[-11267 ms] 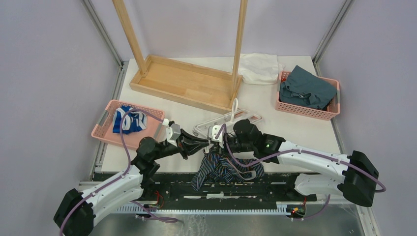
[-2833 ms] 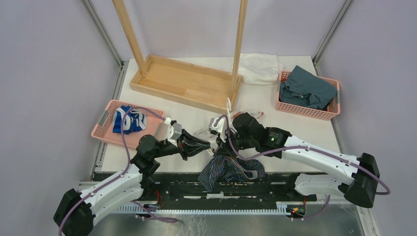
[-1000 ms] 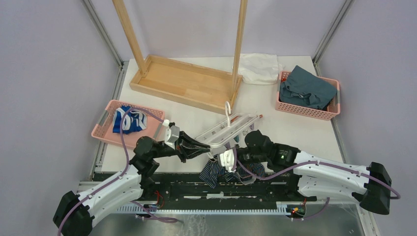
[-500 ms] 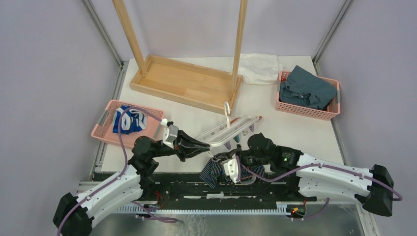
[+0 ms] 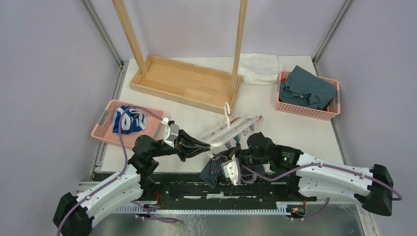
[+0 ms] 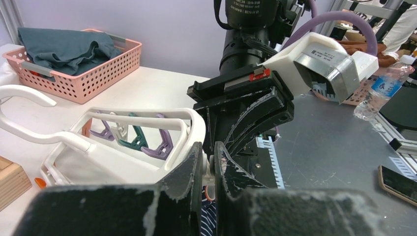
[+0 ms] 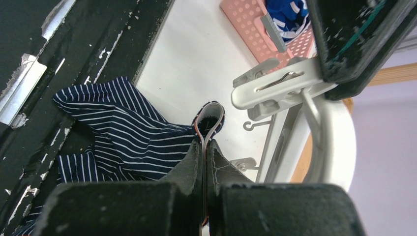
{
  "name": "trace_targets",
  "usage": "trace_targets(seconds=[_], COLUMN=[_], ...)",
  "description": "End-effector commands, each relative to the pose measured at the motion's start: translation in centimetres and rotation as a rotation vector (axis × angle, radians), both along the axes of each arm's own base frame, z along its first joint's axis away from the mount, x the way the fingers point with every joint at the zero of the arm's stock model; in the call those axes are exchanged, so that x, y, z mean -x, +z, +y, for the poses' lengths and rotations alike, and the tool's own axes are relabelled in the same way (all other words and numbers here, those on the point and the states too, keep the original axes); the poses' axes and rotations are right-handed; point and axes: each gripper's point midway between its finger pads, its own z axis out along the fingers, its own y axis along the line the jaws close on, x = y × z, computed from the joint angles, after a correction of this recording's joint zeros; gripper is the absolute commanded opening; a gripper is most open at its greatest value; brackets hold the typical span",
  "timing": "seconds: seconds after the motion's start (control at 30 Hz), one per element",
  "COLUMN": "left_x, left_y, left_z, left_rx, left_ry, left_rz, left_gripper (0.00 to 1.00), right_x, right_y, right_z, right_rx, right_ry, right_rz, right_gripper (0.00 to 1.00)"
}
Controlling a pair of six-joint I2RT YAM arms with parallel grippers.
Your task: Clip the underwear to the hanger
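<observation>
The hanger [image 5: 231, 129], a white frame with a hook, lies tilted over the table's front middle. Purple and teal clips [image 6: 140, 140] dangle inside it. My left gripper [image 5: 204, 147] is shut on a white clip [image 7: 275, 88] at the hanger's near corner, pinching its handles [image 6: 209, 169]. Just below, the navy pinstriped underwear [image 5: 216, 169] droops over the table's front edge. My right gripper [image 7: 204, 147] is shut on a folded bit of its orange-trimmed waistband [image 7: 209, 115], holding that fold up close under the white clip. The two grippers nearly touch.
A tall wooden rack [image 5: 187, 81] stands at the back. A pink basket [image 5: 105, 129] at the left holds a blue-and-white garment. Another pink basket [image 5: 314, 112] at the right holds teal cloth. White cloth [image 5: 258, 66] lies at the back right.
Over the last second my right gripper has shifted slightly right and toward the table's front with the waistband fold. The left gripper and hanger have barely moved.
</observation>
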Motion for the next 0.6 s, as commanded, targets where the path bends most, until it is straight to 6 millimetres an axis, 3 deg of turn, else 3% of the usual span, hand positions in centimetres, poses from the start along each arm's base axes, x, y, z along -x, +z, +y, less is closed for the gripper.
trace_targets(seconds=[0.0, 0.57], left_x=[0.3, 0.2], left_y=[2.9, 2.6], left_z=[0.0, -0.1], left_rx=[0.053, 0.045], left_ry=[-0.010, -0.011], left_rz=[-0.047, -0.040], left_gripper=[0.03, 0.03], right_x=[0.5, 0.4], right_y=[3.5, 5.0], right_z=[1.0, 1.5], right_rx=[-0.069, -0.088], right_ry=[0.059, 0.071], right_rz=[-0.049, -0.082], right_gripper=[0.00, 0.00])
